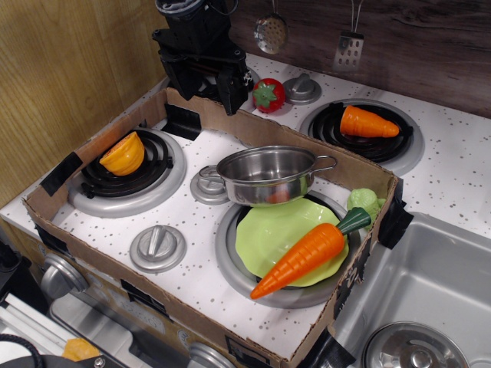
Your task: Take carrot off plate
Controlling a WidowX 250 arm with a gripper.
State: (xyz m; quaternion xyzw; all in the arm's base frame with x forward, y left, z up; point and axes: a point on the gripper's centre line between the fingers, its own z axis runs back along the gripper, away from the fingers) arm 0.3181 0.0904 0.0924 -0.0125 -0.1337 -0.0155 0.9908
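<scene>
In the single view, the carrot (307,253) is seen lying diagonally across the plate (265,234) — green top toward the lettuce lump (365,201), tip overhanging the near rim. The steel pot (267,173) is set just behind, overlapping the plate. The tool (201,54) is raised at the back of the surface (115,230), well apart — its opening cannot be told.

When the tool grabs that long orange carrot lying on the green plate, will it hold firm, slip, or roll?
The carrot looks like glossy hard plastic, so probably stiff and light, but slippery. Its round tapered body may squirt toward the thin tip if pinched there. It already overhangs the plate rim, so a nudge could roll it off.
</scene>
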